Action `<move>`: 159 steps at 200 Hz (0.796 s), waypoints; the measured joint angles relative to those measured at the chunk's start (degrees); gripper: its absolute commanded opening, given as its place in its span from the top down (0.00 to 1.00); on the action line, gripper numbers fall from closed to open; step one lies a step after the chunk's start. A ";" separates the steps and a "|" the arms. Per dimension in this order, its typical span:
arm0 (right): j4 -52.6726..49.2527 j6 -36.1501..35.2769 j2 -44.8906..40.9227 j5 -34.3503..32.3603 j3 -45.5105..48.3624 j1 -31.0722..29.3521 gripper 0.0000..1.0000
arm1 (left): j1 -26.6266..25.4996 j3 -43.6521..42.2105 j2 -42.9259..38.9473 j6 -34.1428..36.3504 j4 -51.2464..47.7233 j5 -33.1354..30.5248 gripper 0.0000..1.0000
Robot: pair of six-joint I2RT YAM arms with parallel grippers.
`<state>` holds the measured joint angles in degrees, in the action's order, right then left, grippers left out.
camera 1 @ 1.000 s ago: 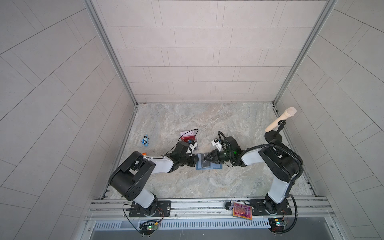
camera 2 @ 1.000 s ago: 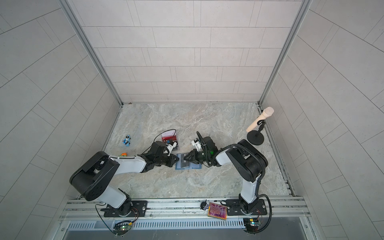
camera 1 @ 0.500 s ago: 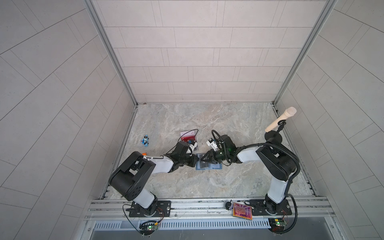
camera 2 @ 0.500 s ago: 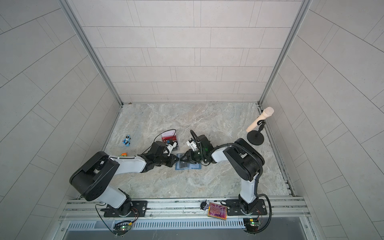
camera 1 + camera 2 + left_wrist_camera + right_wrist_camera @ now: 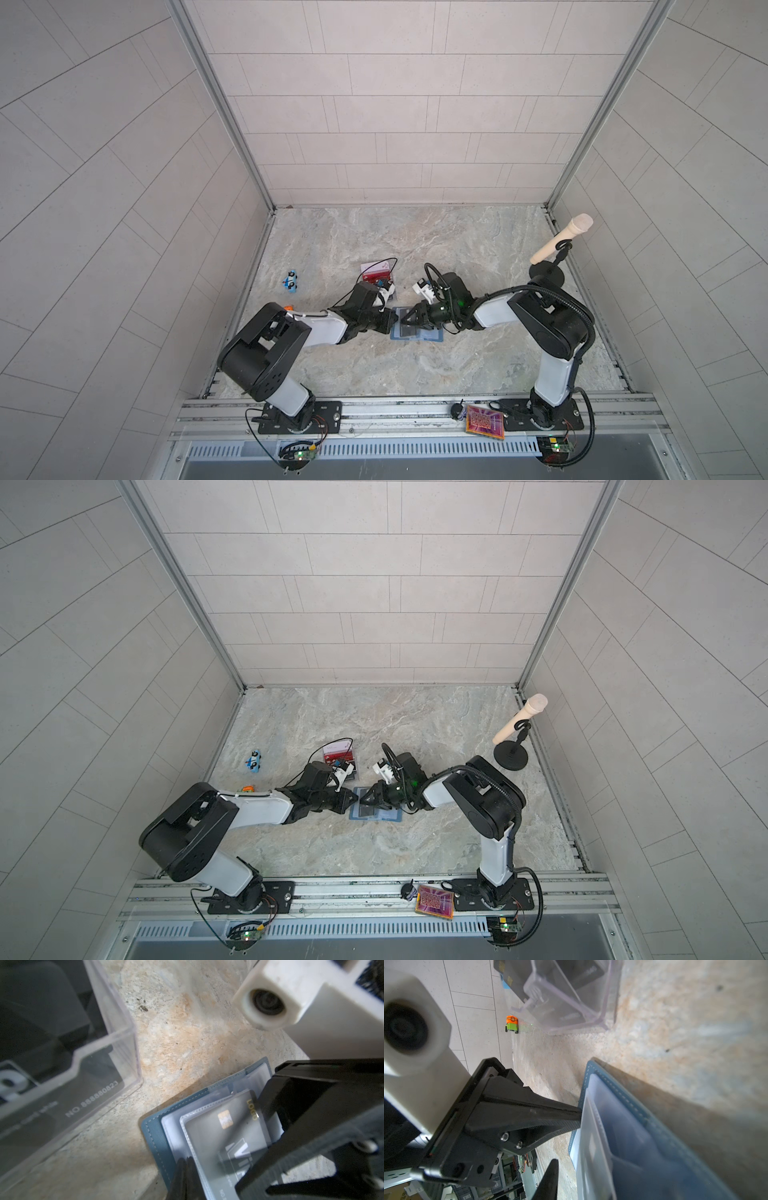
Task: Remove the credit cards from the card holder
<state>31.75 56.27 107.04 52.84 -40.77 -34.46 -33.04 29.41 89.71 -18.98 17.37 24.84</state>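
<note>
Your card holder [image 5: 432,336] lies open mid-table. At its 9 o'clock edge the left gripper [image 5: 392,321] is fully closed, tips pressed to that edge. From 3 o'clock the right gripper [image 5: 405,321] stands part-open over the dark card [image 5: 228,1136] — you cannot tell if it grips. At 11 o'clock sits the clear stand [image 5: 376,272].

L gripper [image 5: 352,800] & R gripper [image 5: 363,800] tips nearly meet over open card holder [image 5: 382,813], L end.

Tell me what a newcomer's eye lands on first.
On the marble table, the black left gripper and right gripper meet over an open slate-blue leather-look card holder. Its clear sleeve shows a dark grey credit card. A beige microphone on a black stand leans by the right edge.
</note>
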 measured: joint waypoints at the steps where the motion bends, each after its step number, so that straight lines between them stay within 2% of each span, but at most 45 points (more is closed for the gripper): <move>1: 0.11 0.02 0.00 0.02 0.04 0.02 0.75 | 0.00 0.00 0.00 0.00 -0.02 0.02 0.99; 46: 4.90 2.23 -0.13 0.96 2.91 1.14 0.76 | 0.00 0.20 0.09 0.02 -0.31 0.02 0.99; 159: 7.96 3.48 -3.26 2.29 7.39 4.52 0.79 | 0.00 0.37 0.13 0.02 -0.59 0.02 0.99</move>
<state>39.70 59.75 103.79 55.13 -33.39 -29.93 -33.04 29.78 89.84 -18.96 16.78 24.86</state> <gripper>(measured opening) 0.215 0.044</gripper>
